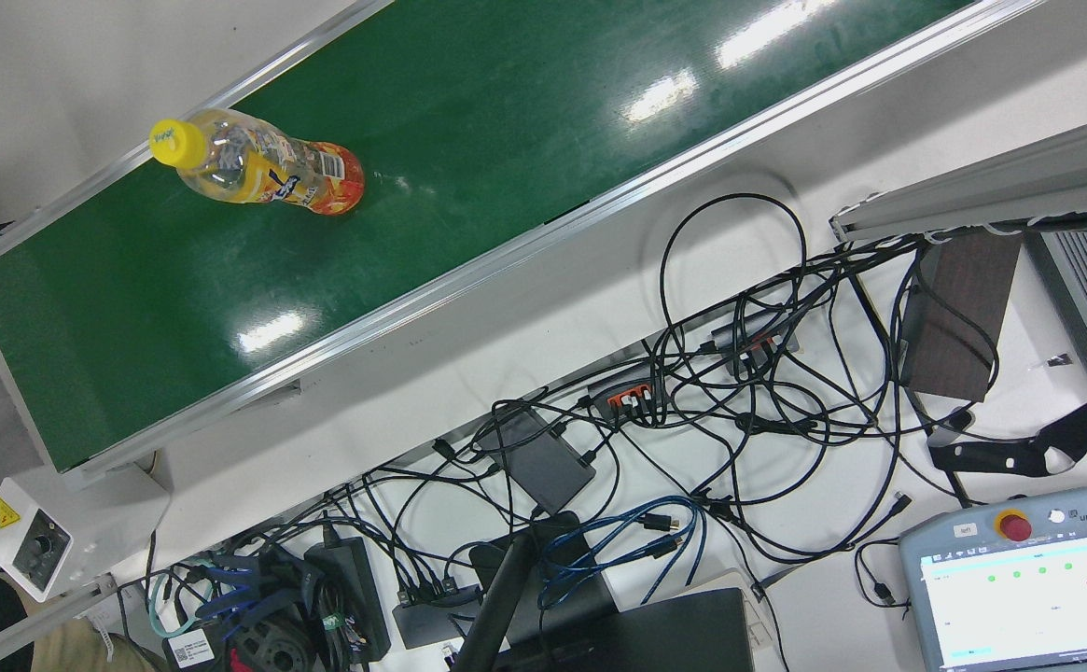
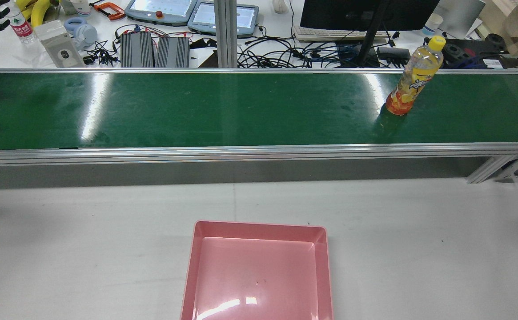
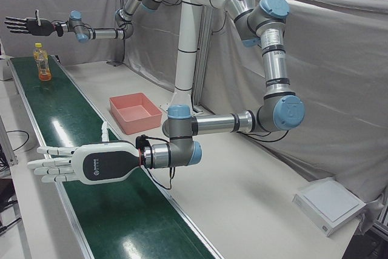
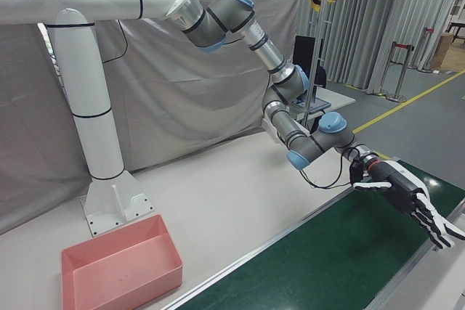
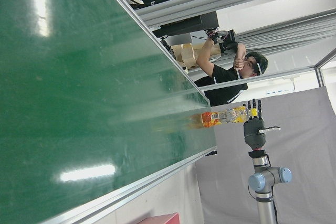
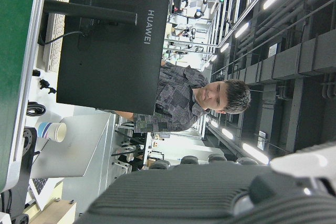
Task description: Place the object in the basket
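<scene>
An orange drink bottle [image 2: 412,80] with a yellow cap stands upright on the green conveyor belt [image 2: 196,111], toward its right end in the rear view; the bottle [image 1: 263,168] also shows from above. The pink basket [image 2: 259,229] sits empty on the grey table before the belt. My right hand [image 3: 27,25] is open, fingers spread, hovering above and past the bottle [image 3: 42,63] without touching it. My left hand [image 3: 79,163] is open and flat over the belt's other end, far from the bottle [image 5: 223,116].
Beyond the belt lies a desk with tangled cables [image 1: 739,392], teach pendants [image 2: 161,9] and a monitor [image 2: 365,13]. A person [image 6: 199,100] stands behind the monitor. A white box [image 3: 330,204] rests on the table's corner.
</scene>
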`<state>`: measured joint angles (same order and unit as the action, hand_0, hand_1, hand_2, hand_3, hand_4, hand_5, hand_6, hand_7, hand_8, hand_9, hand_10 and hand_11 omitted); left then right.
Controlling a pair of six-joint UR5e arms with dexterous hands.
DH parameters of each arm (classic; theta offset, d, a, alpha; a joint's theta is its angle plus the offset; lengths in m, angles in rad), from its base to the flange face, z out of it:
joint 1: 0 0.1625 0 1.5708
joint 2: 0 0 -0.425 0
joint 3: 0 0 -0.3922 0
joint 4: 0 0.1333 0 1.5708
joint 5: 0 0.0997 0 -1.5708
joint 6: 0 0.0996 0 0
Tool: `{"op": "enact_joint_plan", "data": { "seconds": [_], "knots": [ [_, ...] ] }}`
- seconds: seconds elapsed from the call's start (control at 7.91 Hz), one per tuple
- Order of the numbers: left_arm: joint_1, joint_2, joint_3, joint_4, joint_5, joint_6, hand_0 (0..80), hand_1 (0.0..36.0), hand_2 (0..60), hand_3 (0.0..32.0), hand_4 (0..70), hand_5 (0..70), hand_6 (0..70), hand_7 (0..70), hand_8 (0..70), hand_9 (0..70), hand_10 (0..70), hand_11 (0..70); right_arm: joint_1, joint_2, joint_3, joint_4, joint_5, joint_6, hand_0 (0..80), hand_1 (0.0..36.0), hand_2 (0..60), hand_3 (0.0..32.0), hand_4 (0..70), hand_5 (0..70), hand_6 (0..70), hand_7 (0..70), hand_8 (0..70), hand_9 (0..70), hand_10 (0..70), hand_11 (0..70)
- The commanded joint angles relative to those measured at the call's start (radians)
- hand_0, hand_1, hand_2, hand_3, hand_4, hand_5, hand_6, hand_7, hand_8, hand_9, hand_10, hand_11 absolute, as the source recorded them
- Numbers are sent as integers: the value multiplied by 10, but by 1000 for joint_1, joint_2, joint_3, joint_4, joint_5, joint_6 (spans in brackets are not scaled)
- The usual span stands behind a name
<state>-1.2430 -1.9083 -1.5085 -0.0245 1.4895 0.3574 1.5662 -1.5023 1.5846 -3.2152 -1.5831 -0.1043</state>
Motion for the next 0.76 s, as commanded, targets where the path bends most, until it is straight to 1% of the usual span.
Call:
{"op": "enact_joint_plan", "data": {
  "seconds": [0.0, 0.63],
  "knots": [
    [-1, -2, -1, 1, 0, 0, 470, 46, 0, 0, 169, 117, 0, 0, 52, 86, 54, 86, 0, 1, 0, 0, 0, 0, 0, 0, 0, 0, 0, 0, 0, 0, 0, 0, 0, 0],
    [0, -2, -7, 1, 0, 0, 471, 47, 0, 0, 172, 123, 0, 0, 55, 92, 57, 90, 1, -1, 0, 0, 0, 0, 0, 0, 0, 0, 0, 0, 0, 0, 0, 0, 0, 0]
  ]
}}
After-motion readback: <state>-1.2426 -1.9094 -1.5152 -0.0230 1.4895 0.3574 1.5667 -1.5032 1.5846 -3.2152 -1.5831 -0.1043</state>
